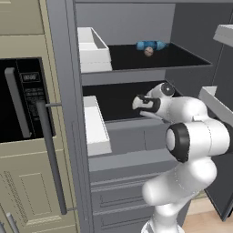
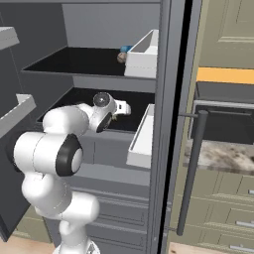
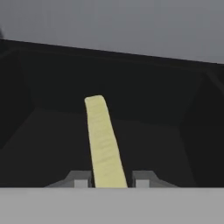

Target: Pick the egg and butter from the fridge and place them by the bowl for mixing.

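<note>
I'm reaching into the open fridge [image 1: 136,136], my claw [image 3: 108,180] at the middle black shelf [image 1: 116,98]. The butter [image 3: 103,142] lies on that shelf, its near end between my fingertips [image 3: 80,180], which sit just beside it; whether they pinch it, I can't tell. On the upper shelf [image 1: 159,57], the egg [image 1: 149,52] rests against a blue bottle [image 1: 152,45], right of a white bin [image 1: 93,49].
</note>
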